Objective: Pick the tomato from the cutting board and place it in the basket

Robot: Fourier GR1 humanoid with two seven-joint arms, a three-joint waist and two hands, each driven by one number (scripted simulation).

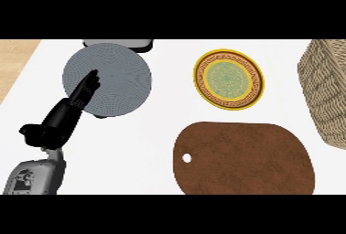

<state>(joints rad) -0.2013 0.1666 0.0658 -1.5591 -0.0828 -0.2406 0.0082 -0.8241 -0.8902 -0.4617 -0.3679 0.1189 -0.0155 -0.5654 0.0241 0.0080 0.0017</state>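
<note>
Tomato shows nowhere in your view; the brown cutting board (pixel 243 157) at lower centre lies bare. Your left hand (pixel 64 116), fingers straight and holding nothing, overlaps the grey plate (pixel 118 75) at upper left. White counter (pixel 169 109) separates the plates. The basket (pixel 327 87) is cut by the right edge, beside the yellow plate (pixel 229 79).

Left hand (pixel 67 112), fingers straight, lies over the near-left edge of the grey round plate (pixel 108 78). To its right, bare white table (pixel 165 109) runs open between the grey plate, the yellow patterned plate (pixel 229 79) and the brown cutting board (pixel 243 157). Far right, the wicker basket (pixel 326 91) walls the table edge, just beyond the board's corner.
</note>
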